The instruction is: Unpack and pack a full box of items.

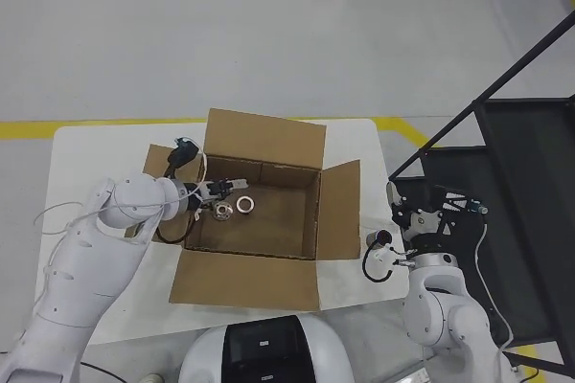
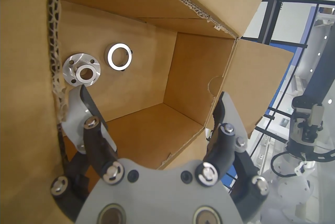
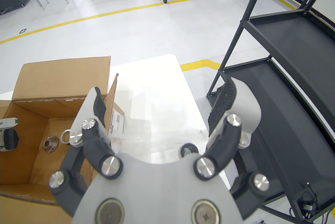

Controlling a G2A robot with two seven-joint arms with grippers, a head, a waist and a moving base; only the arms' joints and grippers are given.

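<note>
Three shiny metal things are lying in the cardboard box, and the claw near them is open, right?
No, two, not three: the left wrist view shows a flanged hub and a plain ring on the cardboard box floor. The left gripper near them is open.

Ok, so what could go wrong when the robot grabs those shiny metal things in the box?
The flange lies close to a wall of the box, so a finger of the open left gripper might snag the cardboard. The ring sits close beside it and could get bumped away. A small round part lies near the edge of the table by the open right gripper; a nudge might send it off.
</note>
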